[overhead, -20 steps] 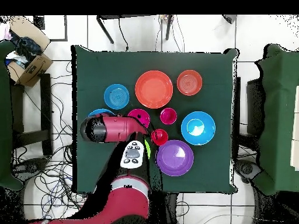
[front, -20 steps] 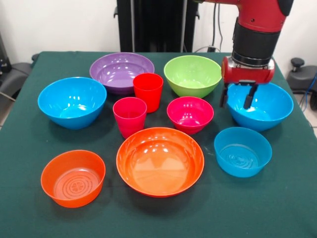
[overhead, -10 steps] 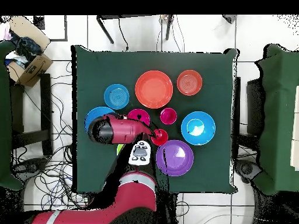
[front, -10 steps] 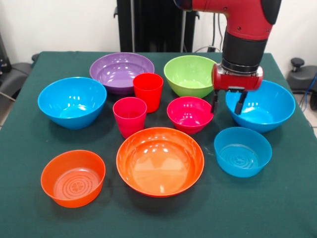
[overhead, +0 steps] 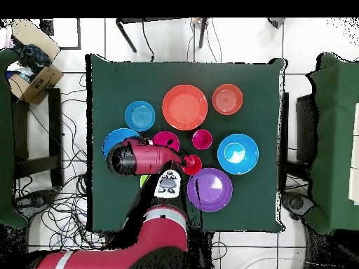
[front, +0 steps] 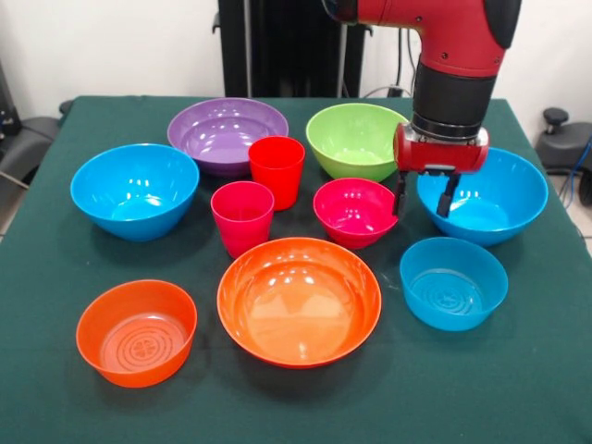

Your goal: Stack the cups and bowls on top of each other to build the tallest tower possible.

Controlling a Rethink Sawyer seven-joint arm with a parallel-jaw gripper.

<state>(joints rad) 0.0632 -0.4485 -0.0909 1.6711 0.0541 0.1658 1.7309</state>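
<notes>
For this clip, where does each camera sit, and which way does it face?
Front view: across the table from the robot, facing it; shows the forearm and open end effector between magenta bowl and large blue bowl.
Overhead view: above the table, looking straight down; shows the whole arm from the bottom edge.
Shared: green table, the unstacked bowls and cups.

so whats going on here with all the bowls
A red robot arm is set to stack cups and bowls, but nothing is stacked yet; all sit separately on the green table. Its gripper, jaws open and empty, hangs over the near-left rim of the large blue bowl, beside the small magenta bowl.
</notes>
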